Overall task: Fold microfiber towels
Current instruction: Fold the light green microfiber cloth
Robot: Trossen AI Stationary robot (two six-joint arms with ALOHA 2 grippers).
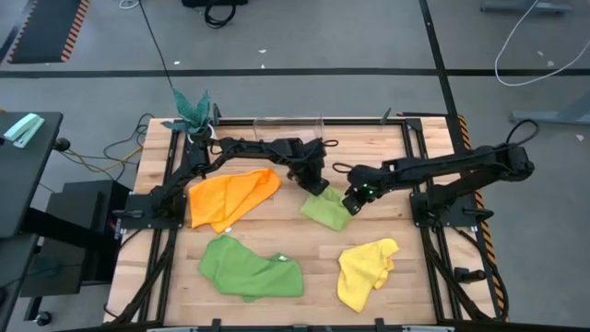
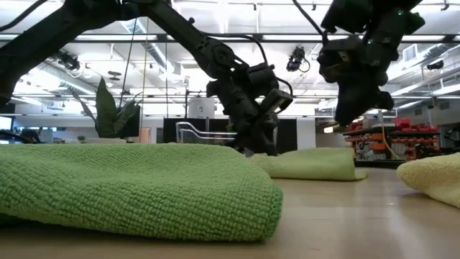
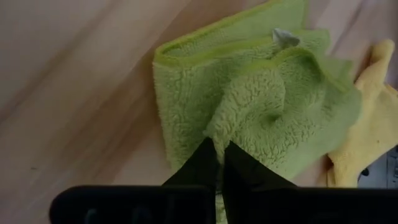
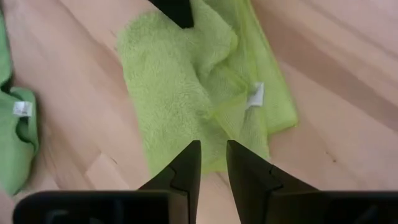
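Your left gripper (image 3: 219, 163) sits at the far edge of the light lime green towel (image 1: 324, 208), its fingers pressed together on a pinch of the pile, near the middle of the table (image 1: 277, 242). Your right gripper (image 4: 212, 163) hangs just right of that same towel, over its right edge, with its fingers a narrow gap apart; no cloth is caught between them. The towel lies bunched and partly doubled over, its white tag (image 4: 255, 95) showing on top.

Around you: the orange towel (image 1: 230, 195) lies to the left, close beside the left arm. The darker green towel (image 1: 249, 267) is crumpled at the near left, and the yellow towel (image 1: 367, 269) at the near right, both apart from the lime one. At the far edge stands the clear plastic bin (image 1: 287, 125), right behind the left gripper, and the teal-leaved plant (image 1: 193, 109) in the far left corner.

Both grippers crowd the one towel, so they stand close to each other. Bare wood lies open between the lime towel and the two near towels, and to the right of the yellow one toward the table's frame.
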